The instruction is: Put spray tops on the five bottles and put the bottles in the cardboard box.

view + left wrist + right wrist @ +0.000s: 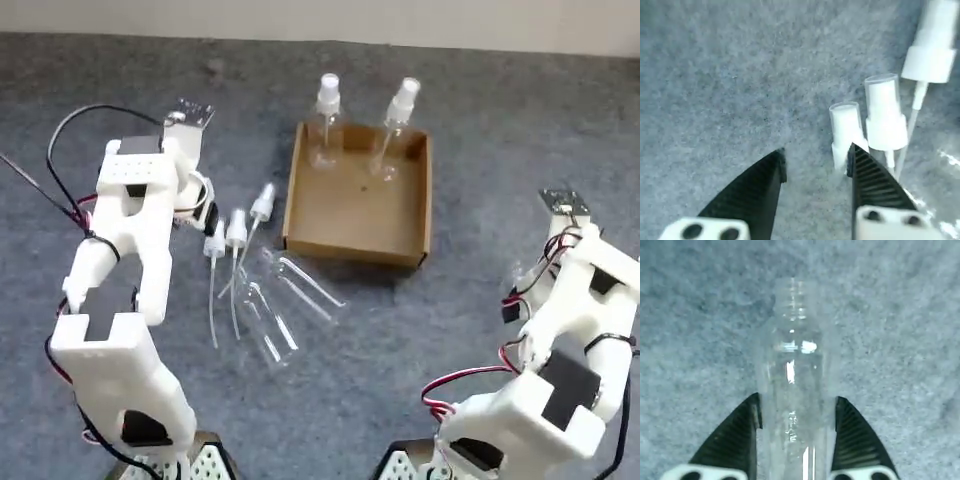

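Right wrist view shows the right hand clasping a clear bottle

I can read no text, label, number or sign on any of my feeds. The cardboard box shows plain brown walls, the bottle in the right wrist view is bare clear plastic, and the spray tops are plain white.
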### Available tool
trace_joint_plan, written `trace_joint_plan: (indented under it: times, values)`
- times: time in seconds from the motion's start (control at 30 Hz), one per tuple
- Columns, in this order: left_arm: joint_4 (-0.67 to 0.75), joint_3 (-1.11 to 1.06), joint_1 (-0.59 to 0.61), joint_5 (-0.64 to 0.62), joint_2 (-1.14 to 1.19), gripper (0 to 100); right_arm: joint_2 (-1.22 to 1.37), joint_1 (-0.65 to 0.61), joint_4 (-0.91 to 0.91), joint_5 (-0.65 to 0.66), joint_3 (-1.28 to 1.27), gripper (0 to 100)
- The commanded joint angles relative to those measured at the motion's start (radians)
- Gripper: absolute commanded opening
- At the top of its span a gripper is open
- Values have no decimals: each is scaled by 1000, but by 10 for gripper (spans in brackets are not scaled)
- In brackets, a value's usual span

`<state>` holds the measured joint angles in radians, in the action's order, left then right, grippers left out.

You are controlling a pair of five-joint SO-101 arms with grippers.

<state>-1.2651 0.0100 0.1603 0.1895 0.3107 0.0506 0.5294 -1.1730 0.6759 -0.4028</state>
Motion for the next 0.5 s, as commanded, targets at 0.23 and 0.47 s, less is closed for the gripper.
trace_joint_plan:
  times: [0.23, 0.47]
  values:
    - [20, -41, -33, 5, 38, 151, 2, 5, 13, 8, 41, 11]
    - [72, -71, -31, 8, 105, 150, 2, -1, -22, 8, 41, 11]
